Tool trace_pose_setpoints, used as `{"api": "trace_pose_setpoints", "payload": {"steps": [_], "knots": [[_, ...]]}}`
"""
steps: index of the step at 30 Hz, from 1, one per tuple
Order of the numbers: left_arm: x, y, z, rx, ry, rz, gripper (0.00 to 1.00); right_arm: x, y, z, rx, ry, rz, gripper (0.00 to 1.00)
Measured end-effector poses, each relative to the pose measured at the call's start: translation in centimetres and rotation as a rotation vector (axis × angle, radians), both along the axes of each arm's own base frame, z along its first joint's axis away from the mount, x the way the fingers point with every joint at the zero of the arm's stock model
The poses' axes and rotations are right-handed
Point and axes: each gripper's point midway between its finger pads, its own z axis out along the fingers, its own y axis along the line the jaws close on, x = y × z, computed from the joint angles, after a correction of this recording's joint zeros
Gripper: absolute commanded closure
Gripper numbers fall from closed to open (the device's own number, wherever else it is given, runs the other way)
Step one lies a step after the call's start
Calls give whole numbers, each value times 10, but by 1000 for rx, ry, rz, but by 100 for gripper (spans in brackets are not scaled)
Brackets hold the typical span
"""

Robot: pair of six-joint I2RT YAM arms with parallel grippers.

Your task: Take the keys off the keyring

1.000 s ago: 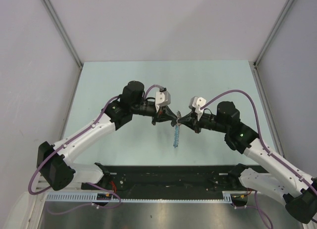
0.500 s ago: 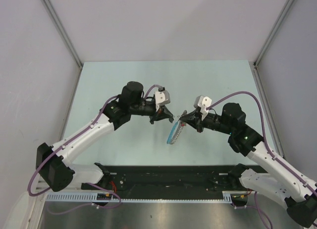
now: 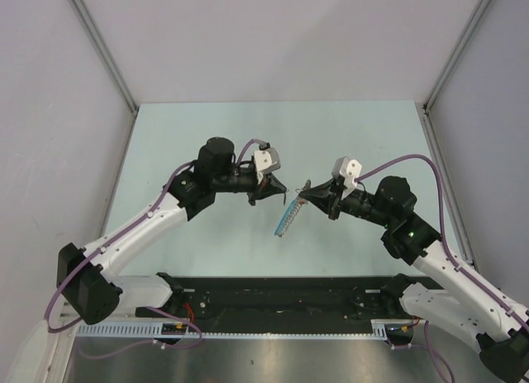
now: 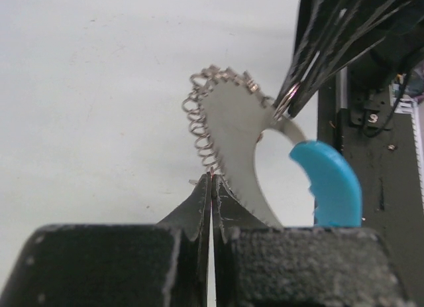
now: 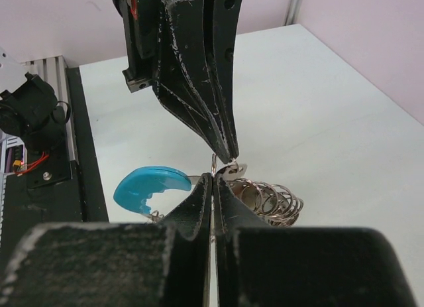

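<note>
Hanging above mid-desk point(image 3: 347, 135), the keyring point(image 4: 196, 124) is held in the right hand, with a wire coil along the edge of its flat metal plate. Left hand point(image 4: 211, 181) pressed together; right hand point(image 5: 212, 184) pressed together, pinching the metal part. Blue grip point(image 3: 286, 219) dangles just near-left of the tips.

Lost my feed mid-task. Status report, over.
Left gripper shut on keys, right gripper shut on keyring, both raised. Keys not yet off, blue grip dangling. Nothing blocking seen.
</note>
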Motion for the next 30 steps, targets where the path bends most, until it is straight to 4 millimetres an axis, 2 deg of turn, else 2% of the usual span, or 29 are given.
{"api": "trace_pose_setpoints", "payload": {"steps": [8,15,23,29,30], "knots": [[19,17,7,-21,-44,127,100,2,-11,12,29,-21,-44,100],[39,33,15,-32,-86,264,100,21,-31,16,47,-13,-179,100],[64,51,14,-12,-95,421,100,68,-85,-10,11,101,-527,100],[79,68,6,4,-80,531,100,106,-140,-47,-41,226,-819,100],[82,71,3,9,-74,549,100,115,-150,-59,-51,273,-869,100]]}}
